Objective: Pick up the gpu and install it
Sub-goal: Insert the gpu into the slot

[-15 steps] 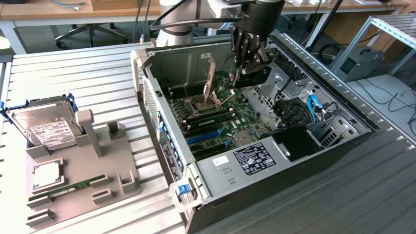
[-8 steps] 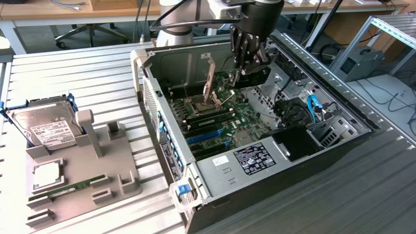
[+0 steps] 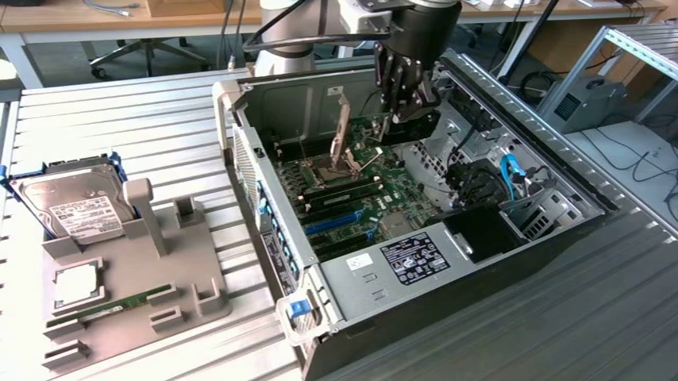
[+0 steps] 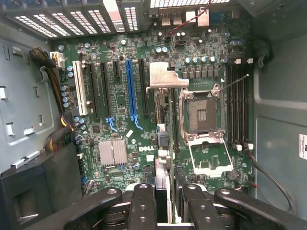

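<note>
Black gripper [image 3: 411, 101] clamped narrow on the upright gpu [image 4: 164, 124], bracket end toward the rear panel, over the motherboard [image 4: 115, 120] inside the open case [image 3: 350, 274].

We see a black matt jointed metal gripper [image 3: 408, 95] w/ dull finger links [image 4: 144, 206]. It grips a thin card w/ bright silver metal bracket [image 4: 165, 76], smooth, slightly shiny. The green glossy circuit motherboard [image 4: 120, 120] has a ribbed bare-metal heatsink [image 4: 113, 152] and a blue plastic slot [image 4: 130, 88]. The grey sheet-metal PC case [image 3: 350, 274] looks matt. The ridged aluminium tabletop [image 3: 138, 135] has a dull sheen; the grey plastic parts holder [image 3: 148, 270] looks matt.
</note>
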{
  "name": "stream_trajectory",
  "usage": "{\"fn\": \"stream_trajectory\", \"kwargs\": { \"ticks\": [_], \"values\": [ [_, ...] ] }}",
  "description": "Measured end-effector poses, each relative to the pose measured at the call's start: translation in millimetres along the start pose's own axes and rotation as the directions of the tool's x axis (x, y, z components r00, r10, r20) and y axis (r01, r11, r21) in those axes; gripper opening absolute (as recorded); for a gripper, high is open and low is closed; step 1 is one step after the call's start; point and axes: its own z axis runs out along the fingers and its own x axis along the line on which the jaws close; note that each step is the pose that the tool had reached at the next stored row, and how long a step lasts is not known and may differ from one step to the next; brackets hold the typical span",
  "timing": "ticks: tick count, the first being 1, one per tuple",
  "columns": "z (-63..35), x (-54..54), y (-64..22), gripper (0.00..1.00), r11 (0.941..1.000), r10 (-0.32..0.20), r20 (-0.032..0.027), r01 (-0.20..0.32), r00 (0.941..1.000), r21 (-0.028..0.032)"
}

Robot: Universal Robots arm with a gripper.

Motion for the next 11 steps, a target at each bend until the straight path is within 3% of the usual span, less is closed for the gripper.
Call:
{"fn": "stream_trajectory", "kwargs": {
  "ticks": [11],
  "values": [
    [6.7, 1.0, 2.4, 0.27, 1.0000, 0.000, 0.0000, 0.000, 1.0000, 0.0000]
  ]
}}
